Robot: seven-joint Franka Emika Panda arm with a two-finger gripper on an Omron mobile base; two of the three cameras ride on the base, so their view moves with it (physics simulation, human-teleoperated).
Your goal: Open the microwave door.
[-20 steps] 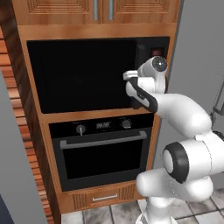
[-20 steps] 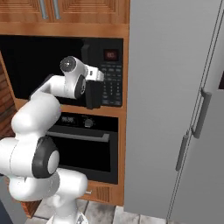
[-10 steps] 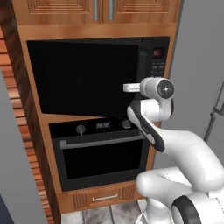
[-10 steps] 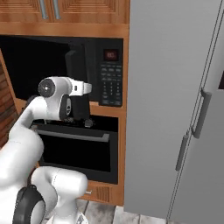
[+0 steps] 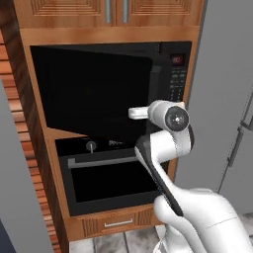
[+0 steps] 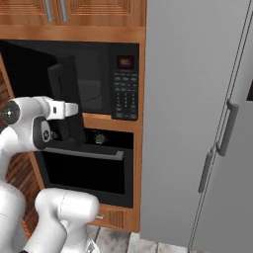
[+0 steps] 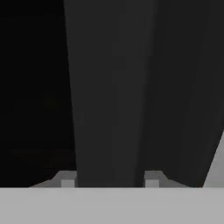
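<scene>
Glossy black microwave door (image 5: pixel 94 94) ajar, handle betw. tool (image 7: pixel 109 181) tips.

Microwave door (image 5: pixel 94 94) glossy black. Microwave (image 6: pixel 123 81) black, red display (image 6: pixel 125 62). Oven (image 6: pixel 91 168) black, silver bar handle (image 6: pixel 86 153). Cabinetry (image 5: pixel 64 17) orange-brown wood. Fridge (image 6: pixel 197 118) plain grey. Arm (image 5: pixel 165 143) white, dark joints.

The microwave door (image 5: pixel 94 91) stands swung out in front of the microwave (image 6: pixel 106 79), above the oven (image 6: pixel 91 170).

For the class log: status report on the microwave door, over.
Gripper straddling door handle, grip unclear. Microwave door partly swung out, not fully open. Oven below; nothing blocking the swing.
</scene>
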